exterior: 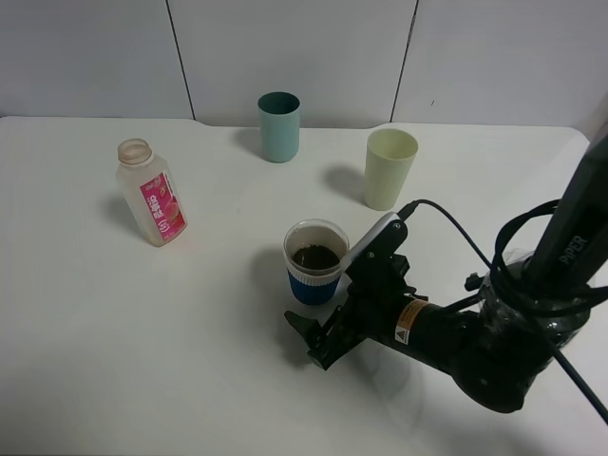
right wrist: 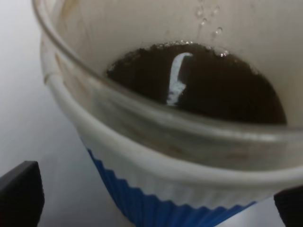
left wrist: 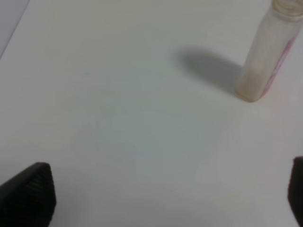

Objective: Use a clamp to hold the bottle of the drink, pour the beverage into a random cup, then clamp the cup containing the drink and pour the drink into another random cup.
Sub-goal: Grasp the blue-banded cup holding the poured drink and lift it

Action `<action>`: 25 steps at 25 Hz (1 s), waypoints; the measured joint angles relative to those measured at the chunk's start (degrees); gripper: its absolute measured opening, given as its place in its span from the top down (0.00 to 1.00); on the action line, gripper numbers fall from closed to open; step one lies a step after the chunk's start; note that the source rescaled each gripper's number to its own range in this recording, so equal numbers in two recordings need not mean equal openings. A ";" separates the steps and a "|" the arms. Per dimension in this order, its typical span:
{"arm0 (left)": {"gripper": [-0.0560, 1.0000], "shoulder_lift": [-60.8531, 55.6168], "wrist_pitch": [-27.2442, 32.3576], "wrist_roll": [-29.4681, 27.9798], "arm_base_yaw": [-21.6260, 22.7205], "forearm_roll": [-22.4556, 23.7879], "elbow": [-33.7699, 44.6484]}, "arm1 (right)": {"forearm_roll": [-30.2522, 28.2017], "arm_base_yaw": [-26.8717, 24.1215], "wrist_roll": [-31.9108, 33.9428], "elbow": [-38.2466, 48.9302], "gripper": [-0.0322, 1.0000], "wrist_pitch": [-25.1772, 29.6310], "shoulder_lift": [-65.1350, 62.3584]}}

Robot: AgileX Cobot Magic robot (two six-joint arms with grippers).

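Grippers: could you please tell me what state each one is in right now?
Left gripper: open, empty.
Right gripper: open, straddling the blue-sleeved cup.

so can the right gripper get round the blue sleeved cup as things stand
Probably yes. The right gripper is right at the blue-sleeved cup, with its jaws spread to either side of it and nothing else in the gap. The pale green cup stands well clear behind.

pink-labelled clear bottle (exterior: 150,195), blue-ribbed whitish cup (exterior: 312,283), dark brown drink (exterior: 314,256), teal cup (exterior: 279,128), pale green cup (exterior: 389,171)
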 joint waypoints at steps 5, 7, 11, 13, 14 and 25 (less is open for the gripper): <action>0.00 0.00 0.00 0.00 0.00 0.00 0.00 | -0.09 0.00 -0.11 0.00 0.12 0.00 0.00; 0.00 0.00 0.00 0.00 0.00 0.00 0.00 | -0.09 0.00 -0.18 0.00 0.12 0.00 0.00; 0.00 0.00 0.00 0.00 0.00 0.00 0.00 | -0.09 0.00 -0.44 0.00 0.12 0.00 0.00; 0.00 0.00 0.00 0.00 0.00 0.00 0.00 | -0.14 0.00 -0.68 0.00 0.12 0.00 0.00; 0.00 0.00 0.00 0.00 0.00 0.00 0.00 | -0.14 0.00 -0.85 0.00 0.12 0.00 0.00; 0.00 0.00 0.00 0.00 0.00 0.00 0.00 | -0.14 0.00 -1.69 0.00 0.12 0.00 -0.37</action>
